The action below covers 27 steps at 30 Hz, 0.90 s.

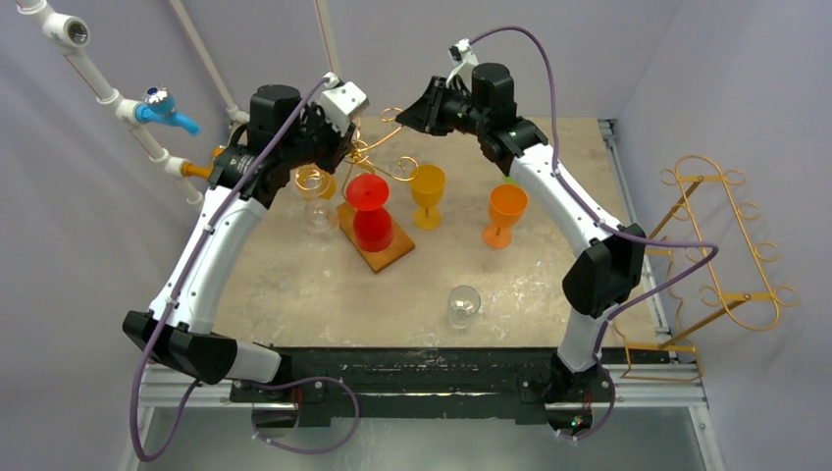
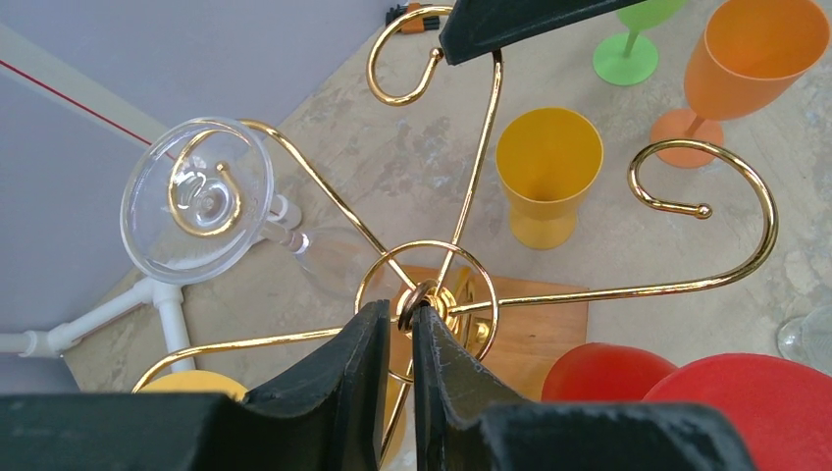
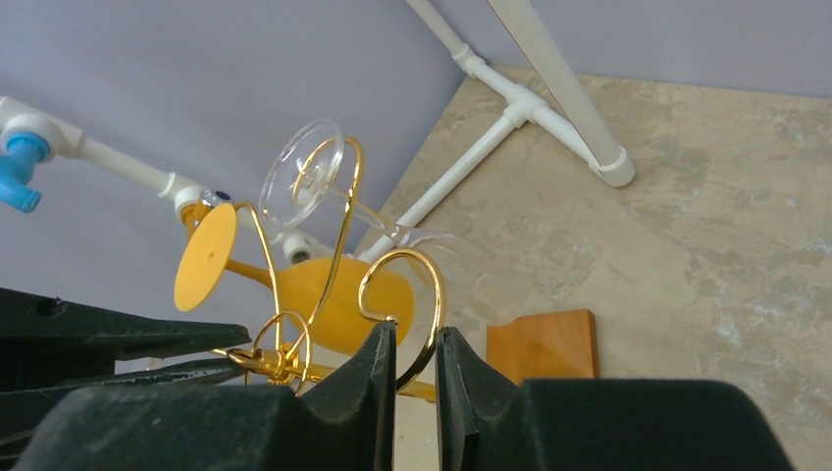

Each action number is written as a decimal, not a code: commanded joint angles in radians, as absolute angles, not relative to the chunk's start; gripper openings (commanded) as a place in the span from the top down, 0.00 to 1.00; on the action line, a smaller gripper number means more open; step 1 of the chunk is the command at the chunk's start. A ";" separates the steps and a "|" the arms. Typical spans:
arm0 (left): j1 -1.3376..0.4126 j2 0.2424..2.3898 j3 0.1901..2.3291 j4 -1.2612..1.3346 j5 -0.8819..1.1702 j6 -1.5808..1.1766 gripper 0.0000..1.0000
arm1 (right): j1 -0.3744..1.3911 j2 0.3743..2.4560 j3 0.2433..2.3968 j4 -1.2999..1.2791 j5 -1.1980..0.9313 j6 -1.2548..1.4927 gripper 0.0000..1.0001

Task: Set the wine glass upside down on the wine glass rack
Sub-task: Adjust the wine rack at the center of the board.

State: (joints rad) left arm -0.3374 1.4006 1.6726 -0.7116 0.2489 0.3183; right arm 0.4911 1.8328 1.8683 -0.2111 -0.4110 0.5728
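Wine glass (image 2: 196, 201) hung inverted on rack (image 2: 589, 292), left fingers (image 2: 363, 373) open around rack's centre

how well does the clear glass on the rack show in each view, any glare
Left wrist: glass foot sharp, glints on its rim and the rack, fingers dark. Right wrist: glass pale against the grey wall. Top: glass tiny, nearly lost.

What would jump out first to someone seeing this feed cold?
The gold rack at the back, centre, with both arms on it: the left gripper straddles its centre ring, and the right gripper straddles one hook. Next, the clear glass hanging upside down from a rack arm on the left, and the red glass over the wooden base.
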 commanded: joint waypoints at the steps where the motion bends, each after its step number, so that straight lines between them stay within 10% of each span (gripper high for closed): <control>1: -0.332 1.387 1.657 -0.625 0.222 0.356 0.82 | 0.494 1.781 1.844 -0.141 -0.436 0.565 0.84; 27: -0.332 1.479 1.693 -0.545 0.177 0.411 0.86 | 0.500 1.523 1.414 0.088 -0.176 0.672 1.00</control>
